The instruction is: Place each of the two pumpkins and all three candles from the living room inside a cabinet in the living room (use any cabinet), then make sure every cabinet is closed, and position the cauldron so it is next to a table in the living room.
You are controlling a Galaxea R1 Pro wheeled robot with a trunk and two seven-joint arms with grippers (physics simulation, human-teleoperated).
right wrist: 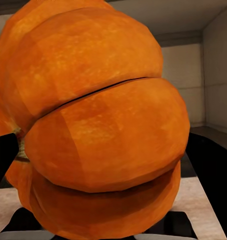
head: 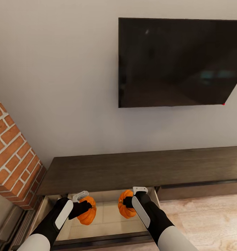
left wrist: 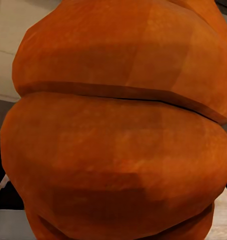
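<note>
While both arms' jaws pinch them, two ribbed orange pumpkins (left point(head: 87, 210), right point(head: 125, 208)) hang over the cabinet's point(head: 132, 169) open drawer.

Open drawer point(head: 108, 219) floor bare between both pumpkins; cabinet point(head: 132, 167) top overhanging behind
</note>
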